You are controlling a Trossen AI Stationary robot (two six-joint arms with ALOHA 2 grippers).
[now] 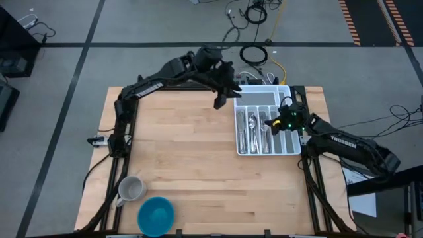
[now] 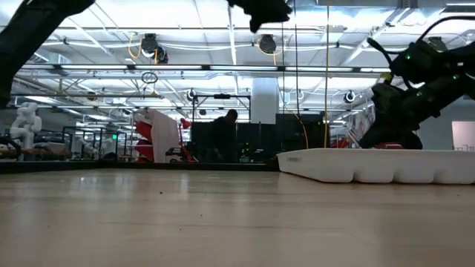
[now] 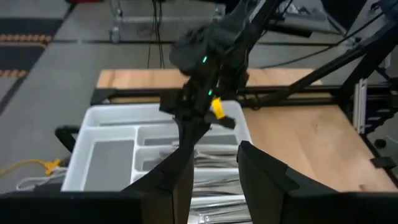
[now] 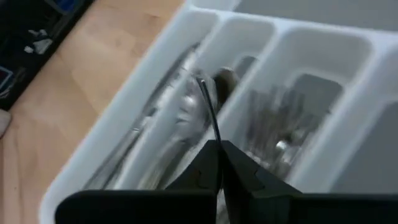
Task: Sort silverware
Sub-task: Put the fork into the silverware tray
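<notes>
**Right gripper over tray, 1 thin piece pinched**

I see the right gripper (image 4: 217, 149) clenched on what may be a knife (image 4: 209, 112), above the tray (image 1: 285, 90) holding the silverware (image 1: 254, 131). Left gripper (image 3: 214, 165) hangs released, empty. Risk: a tilted release lands it across a divider.
</notes>
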